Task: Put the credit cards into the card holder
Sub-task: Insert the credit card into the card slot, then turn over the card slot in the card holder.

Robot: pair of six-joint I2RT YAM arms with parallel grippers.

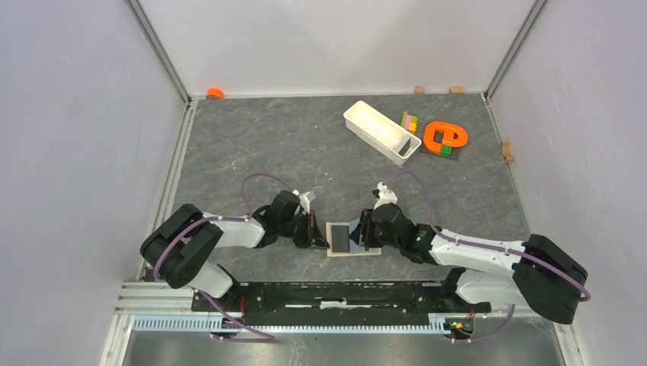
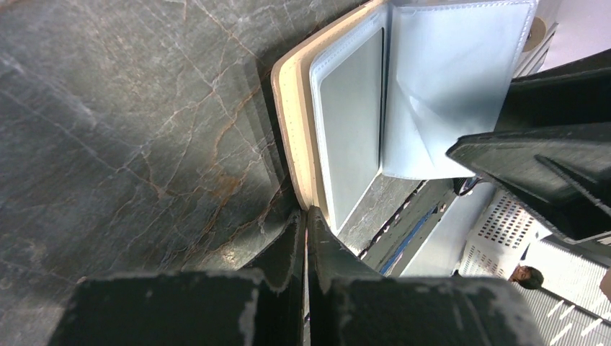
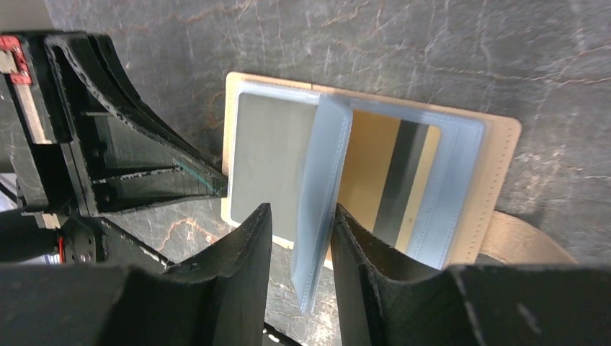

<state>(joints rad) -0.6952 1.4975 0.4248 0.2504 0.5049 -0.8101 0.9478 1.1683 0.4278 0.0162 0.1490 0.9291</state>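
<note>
The tan card holder (image 1: 371, 249) lies open on the table between the two grippers, with its pale blue sleeves showing. A grey card (image 2: 351, 122) sits in the left sleeve and also shows in the right wrist view (image 3: 268, 155). A tan card with a dark stripe (image 3: 393, 180) shows through the right sleeve. My left gripper (image 2: 306, 216) is shut, its tips against the holder's tan left edge (image 2: 292, 108). My right gripper (image 3: 301, 216) is open, and a raised pale blue sleeve leaf (image 3: 324, 166) stands between its fingers.
A long white tray (image 1: 379, 131) stands at the back right, with an orange object (image 1: 444, 137) and coloured blocks (image 1: 410, 120) beside it. A small orange thing (image 1: 214, 93) lies at the back left corner. The holder lies close to the table's near edge.
</note>
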